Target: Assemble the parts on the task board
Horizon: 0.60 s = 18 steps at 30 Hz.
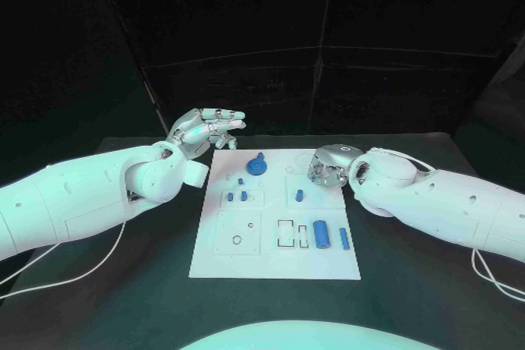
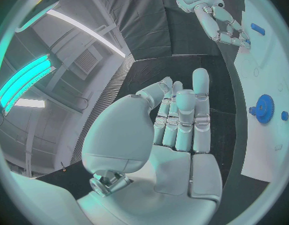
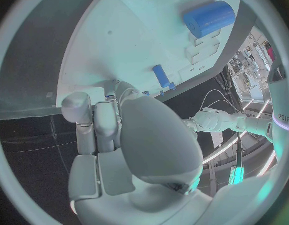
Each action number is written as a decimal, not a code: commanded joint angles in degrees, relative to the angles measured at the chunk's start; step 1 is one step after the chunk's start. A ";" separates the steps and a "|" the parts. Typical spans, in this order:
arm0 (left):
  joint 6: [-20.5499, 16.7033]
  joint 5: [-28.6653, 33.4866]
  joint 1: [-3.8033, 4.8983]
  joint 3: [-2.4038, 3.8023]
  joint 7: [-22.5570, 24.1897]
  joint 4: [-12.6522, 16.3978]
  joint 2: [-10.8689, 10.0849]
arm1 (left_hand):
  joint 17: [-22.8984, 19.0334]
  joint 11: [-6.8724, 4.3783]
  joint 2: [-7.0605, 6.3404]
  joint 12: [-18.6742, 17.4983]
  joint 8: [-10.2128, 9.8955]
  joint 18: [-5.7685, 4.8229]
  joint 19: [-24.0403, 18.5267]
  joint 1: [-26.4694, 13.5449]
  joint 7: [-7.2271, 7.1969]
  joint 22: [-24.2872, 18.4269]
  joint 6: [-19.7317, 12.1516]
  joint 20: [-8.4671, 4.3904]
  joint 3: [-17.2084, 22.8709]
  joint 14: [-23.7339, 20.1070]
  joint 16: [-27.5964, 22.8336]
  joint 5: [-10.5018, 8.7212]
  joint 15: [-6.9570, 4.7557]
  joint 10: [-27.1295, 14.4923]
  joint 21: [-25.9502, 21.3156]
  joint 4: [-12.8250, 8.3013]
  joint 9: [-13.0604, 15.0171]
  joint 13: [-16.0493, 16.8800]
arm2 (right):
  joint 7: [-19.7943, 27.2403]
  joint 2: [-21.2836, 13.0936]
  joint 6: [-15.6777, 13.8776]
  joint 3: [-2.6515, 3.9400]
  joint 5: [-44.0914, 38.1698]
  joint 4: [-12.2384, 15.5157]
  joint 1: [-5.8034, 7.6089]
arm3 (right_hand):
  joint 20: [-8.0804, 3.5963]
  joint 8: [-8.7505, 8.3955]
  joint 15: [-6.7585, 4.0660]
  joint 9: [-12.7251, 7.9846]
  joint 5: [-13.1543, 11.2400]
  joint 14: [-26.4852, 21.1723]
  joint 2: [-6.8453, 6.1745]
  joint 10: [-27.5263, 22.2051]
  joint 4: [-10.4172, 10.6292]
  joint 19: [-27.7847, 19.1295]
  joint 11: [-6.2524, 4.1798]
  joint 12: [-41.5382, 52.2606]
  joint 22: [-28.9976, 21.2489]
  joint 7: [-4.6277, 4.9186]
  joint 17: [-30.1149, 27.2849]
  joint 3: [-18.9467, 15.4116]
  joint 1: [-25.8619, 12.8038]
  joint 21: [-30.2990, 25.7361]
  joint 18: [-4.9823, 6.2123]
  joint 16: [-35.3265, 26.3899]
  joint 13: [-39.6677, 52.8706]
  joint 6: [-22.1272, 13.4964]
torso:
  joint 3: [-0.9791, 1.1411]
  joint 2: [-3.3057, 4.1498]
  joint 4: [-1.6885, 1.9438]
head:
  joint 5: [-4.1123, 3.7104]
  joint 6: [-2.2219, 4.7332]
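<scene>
Your task board [image 1: 274, 251] lies flat in the middle of the black bench [image 1: 416, 304], with bare bench all round its edges. The blue gear [image 1: 257, 165] stands near the far edge; a thick blue cylinder [image 1: 322, 233] and a thin pin [image 1: 344, 238] lie near the right edge. Your left hand [image 1: 205, 127] is raised off the board's far left corner, fingers apart, holding nothing. Your right hand [image 1: 328, 166] is over the far right corner, fingers curled down; I cannot tell whether it holds anything.
</scene>
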 commanded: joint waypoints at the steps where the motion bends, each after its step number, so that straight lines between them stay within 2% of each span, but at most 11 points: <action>1: 0.59 -0.23 0.09 0.05 0.09 -0.04 -0.02 | -0.07 -0.03 0.11 0.30 0.35 0.77 -0.52 0.27 0.09 -0.08 -0.27 0.08 0.00 -0.38 -0.32 0.24 0.00 -0.30 -0.39 -0.34 -0.06 0.07 | -0.62 -0.25 -2.63 -0.06 -1.00 0.53 0.01 | -0.33 0.03 -0.34 0.07 0.12 1.23 -0.04 0.86 -0.51 0.10 -0.40 -0.15 0.21 -0.08 -0.13 1.18 -1.12 0.34 -0.67 0.30 -0.02 0.50 | -0.01 -0.03 0.00 | -0.06 0.00; 3: 0.60 -0.23 0.09 0.05 0.07 -0.07 -0.02 | -0.07 -0.02 0.12 0.32 0.36 0.77 -0.53 0.32 0.10 -0.08 -0.28 0.07 0.01 -0.39 -0.33 0.25 0.00 -0.33 -0.40 -0.38 -0.06 0.08 | -0.60 -0.35 -3.21 -0.05 -1.03 0.77 0.01 | -0.31 -0.15 -0.38 0.12 0.15 1.18 -0.79 1.06 -1.82 0.00 -0.41 -0.39 0.51 -0.12 -0.34 3.28 -2.57 0.65 -0.68 0.45 0.01 0.63 | 0.00 -0.02 0.01 | -0.11 0.03; 6: 0.64 -0.23 0.09 0.05 0.05 -0.15 -0.01 | -0.07 -0.02 0.12 0.32 0.36 0.77 -0.53 0.32 0.10 -0.08 -0.28 0.07 0.01 -0.39 -0.33 0.25 0.00 -0.33 -0.40 -0.38 -0.06 0.08 | -0.49 -0.57 -4.41 -0.05 -1.06 1.22 0.01 | -0.33 -0.21 -0.38 0.15 0.11 1.17 -1.06 1.15 -2.28 -0.04 -0.42 -0.47 0.62 0.02 -0.41 4.05 -3.45 0.77 -0.65 0.53 0.04 0.71 | -0.02 -0.03 0.01 | -0.14 0.02; 18: 0.77 -0.23 0.09 0.05 -0.06 -0.63 -0.01 | -0.17 0.01 0.16 0.39 0.38 0.77 -0.55 0.46 0.15 -0.10 -0.34 0.08 0.05 -0.45 -0.39 0.36 0.01 -0.42 -0.44 -0.49 -0.07 0.09 | -0.53 -2.13 -7.15 -0.03 -0.64 2.75 0.01 | -0.26 -0.32 -0.38 0.28 -1.33 1.19 -1.62 1.27 -2.71 -0.07 -0.51 -0.68 0.84 -0.11 -0.45 4.78 -6.55 0.98 -0.66 0.86 0.15 0.90 | 0.00 -0.06 -0.03 | -0.21 0.10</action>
